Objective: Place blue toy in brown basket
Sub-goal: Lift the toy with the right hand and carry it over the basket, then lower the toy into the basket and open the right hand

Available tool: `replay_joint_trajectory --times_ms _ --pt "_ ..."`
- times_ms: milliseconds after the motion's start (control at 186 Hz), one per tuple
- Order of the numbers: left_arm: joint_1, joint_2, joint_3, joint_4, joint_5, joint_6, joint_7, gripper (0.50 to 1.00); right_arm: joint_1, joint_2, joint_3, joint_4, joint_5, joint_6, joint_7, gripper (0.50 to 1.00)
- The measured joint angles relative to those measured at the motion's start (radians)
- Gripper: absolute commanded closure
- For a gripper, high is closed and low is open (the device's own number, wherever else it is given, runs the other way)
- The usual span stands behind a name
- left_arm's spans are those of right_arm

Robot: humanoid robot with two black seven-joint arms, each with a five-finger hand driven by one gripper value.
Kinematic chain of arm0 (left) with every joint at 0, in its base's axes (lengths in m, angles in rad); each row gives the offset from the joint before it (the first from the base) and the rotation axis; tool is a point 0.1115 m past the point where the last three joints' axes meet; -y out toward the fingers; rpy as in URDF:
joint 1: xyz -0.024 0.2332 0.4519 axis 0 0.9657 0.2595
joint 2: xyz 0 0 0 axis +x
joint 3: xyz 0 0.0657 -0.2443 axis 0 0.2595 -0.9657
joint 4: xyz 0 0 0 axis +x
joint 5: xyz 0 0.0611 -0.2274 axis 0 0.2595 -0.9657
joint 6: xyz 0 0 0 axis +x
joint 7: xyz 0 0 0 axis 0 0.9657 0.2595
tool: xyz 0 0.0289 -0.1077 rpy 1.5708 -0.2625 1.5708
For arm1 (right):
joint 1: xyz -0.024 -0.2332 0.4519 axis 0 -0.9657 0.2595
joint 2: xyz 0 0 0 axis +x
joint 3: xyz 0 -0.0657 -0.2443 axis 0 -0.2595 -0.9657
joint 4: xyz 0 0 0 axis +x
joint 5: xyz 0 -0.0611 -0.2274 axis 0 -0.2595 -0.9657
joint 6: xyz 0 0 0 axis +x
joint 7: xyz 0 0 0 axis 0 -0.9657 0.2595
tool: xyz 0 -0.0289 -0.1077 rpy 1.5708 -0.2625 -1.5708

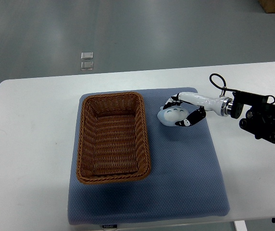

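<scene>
1. White tabletop (27,144) carries a blue-grey padded mat (185,178), above a grey floor.
2. On the mat's left half sits an empty brown rectangular wicker basket (113,137).
3. Right white-and-black robot hand (184,111) curls its fingers around the pale blue rounded plush toy (170,115), which lies on the mat just right of the basket.

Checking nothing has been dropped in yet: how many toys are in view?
1. The blue toy sits on the blue mat, just right of the brown basket, with the right hand closed around it. The basket looks empty.
</scene>
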Motion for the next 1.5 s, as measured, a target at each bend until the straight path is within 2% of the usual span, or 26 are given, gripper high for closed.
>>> replay_joint_trajectory --times_ms 65,189,463,604,717,889,1072,1444,1498 --pt "0.0 0.0 0.0 0.0 0.0 0.0 0.0 0.5 0.001 0.0 0.0 0.0 0.0 -0.007 -0.006 0.94" --pt "0.0 0.0 0.0 0.0 0.0 0.0 0.0 0.5 0.019 0.006 0.004 0.003 0.001 -0.023 -0.01 0.942" --pt "0.0 0.0 -0.002 0.0 0.0 0.0 -0.001 0.5 0.166 -0.001 0.016 0.035 0.035 -0.022 -0.01 0.934" --pt "0.0 0.0 -0.002 0.0 0.0 0.0 -0.001 0.5 0.248 0.03 0.007 0.049 0.04 -0.003 -0.01 0.928" --pt "0.0 0.0 -0.002 0.0 0.0 0.0 0.0 0.5 0.295 0.105 -0.013 0.052 0.04 0.025 -0.009 0.92" --pt "0.0 0.0 -0.002 -0.002 0.001 0.0 0.0 0.5 0.37 0.245 -0.107 0.048 0.043 0.033 -0.007 0.893" --pt "0.0 0.0 0.0 -0.002 0.001 0.0 0.0 0.5 0.386 0.352 -0.18 0.023 0.043 0.033 -0.008 0.85" --pt "0.0 0.0 0.001 -0.003 0.001 0.0 -0.001 0.5 0.373 0.375 -0.269 -0.022 0.038 0.024 -0.01 0.744" --pt "0.0 0.0 0.002 -0.004 0.002 0.0 -0.001 0.5 0.373 0.375 -0.277 -0.024 0.038 0.024 -0.01 0.705"
